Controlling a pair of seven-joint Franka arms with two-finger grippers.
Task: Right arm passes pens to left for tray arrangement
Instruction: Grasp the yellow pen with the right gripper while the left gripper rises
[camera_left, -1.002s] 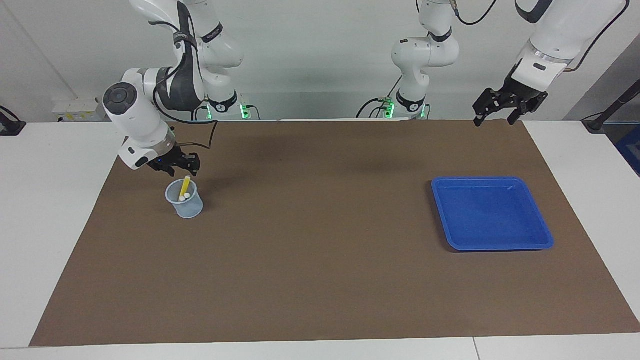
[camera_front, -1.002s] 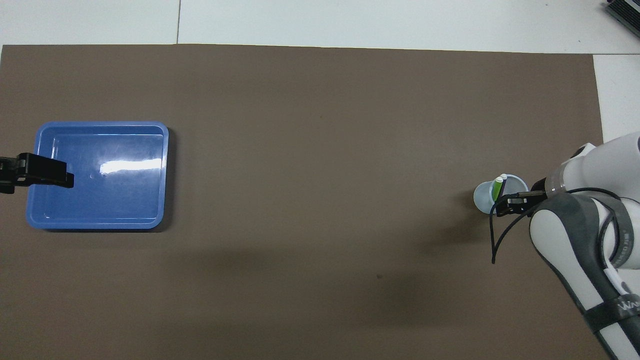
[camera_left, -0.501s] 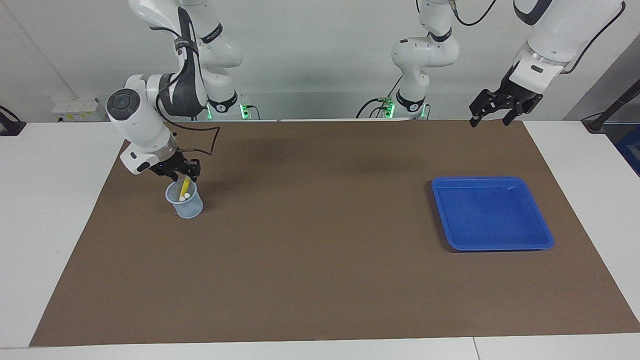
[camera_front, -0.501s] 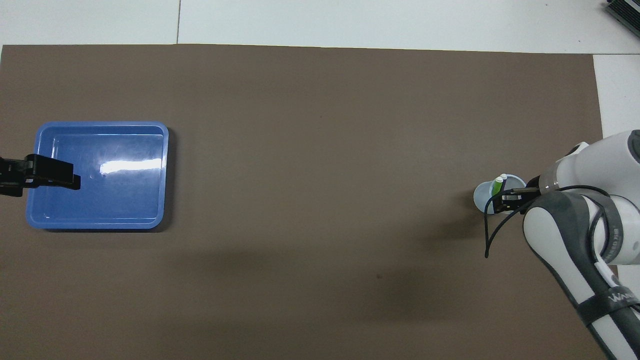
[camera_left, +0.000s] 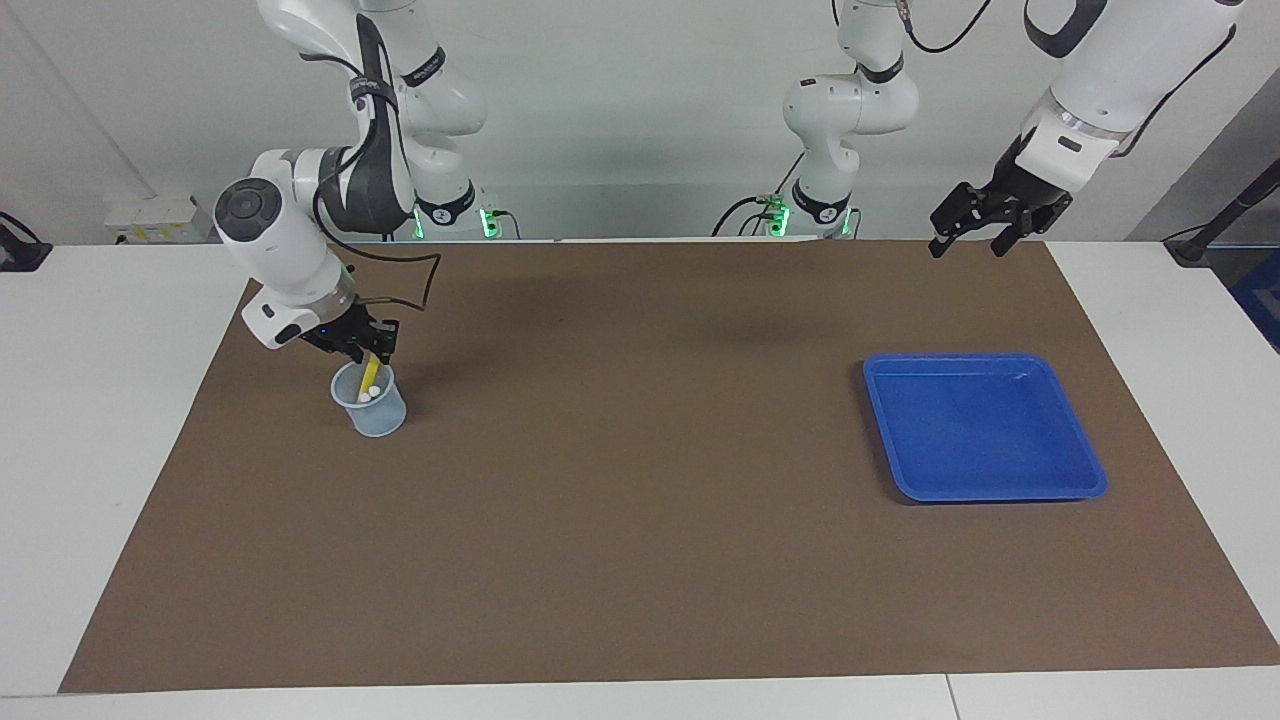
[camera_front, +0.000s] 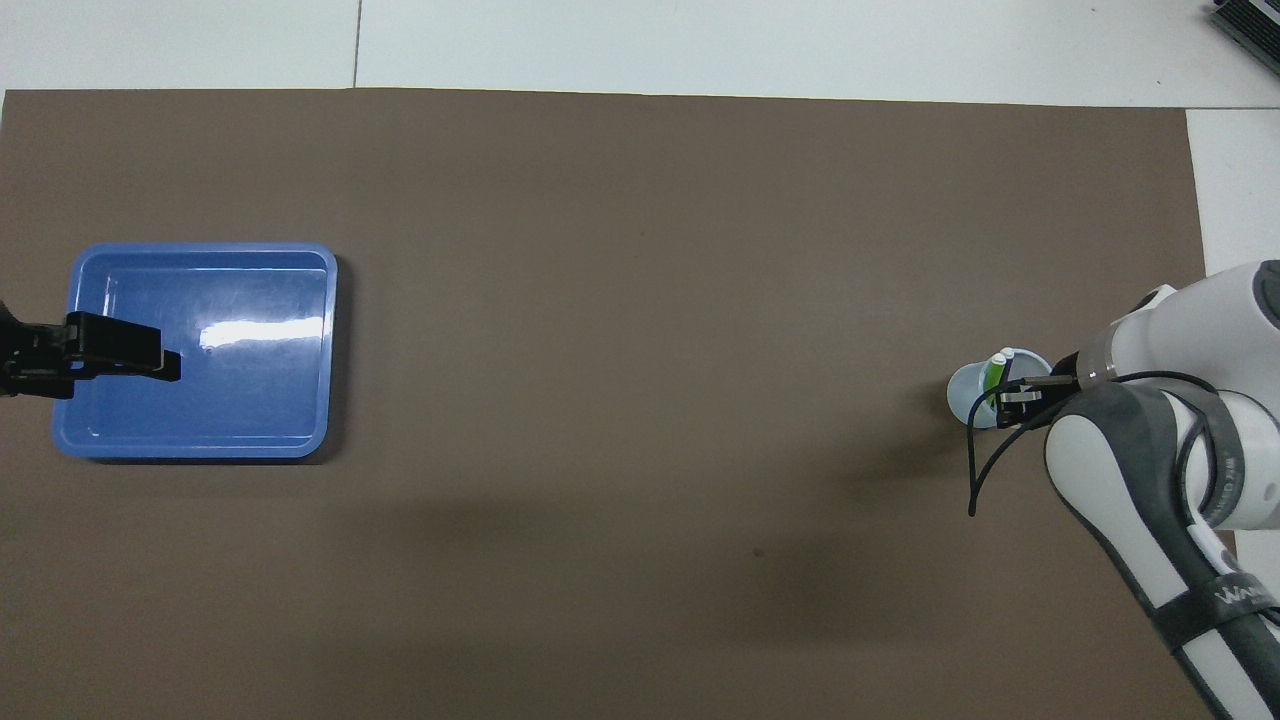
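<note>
At the right arm's end of the desk (camera_left: 640, 600): cup (camera_left: 375, 410) with pens (camera_left: 368, 385) upright inside; my right fingers (camera_left: 372, 347) straddle the yellow pen's top at the rim, grip not discernible. Toward the left arm's end: empty blue tray (camera_left: 985, 490); my left fingers (camera_left: 965, 232) raised, spread, holding nothing.

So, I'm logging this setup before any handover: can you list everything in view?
table: one, white, under the mat
mat: one, brown, on the table
tray: one, blue, on the mat toward the left arm's end
cup: one, translucent pale blue, toward the right arm's end
yellow pen: one, in the cup
green pen: one, in the cup
right end effector: black, at the yellow pen's top
left end effector: black, open, raised over the mat
</note>
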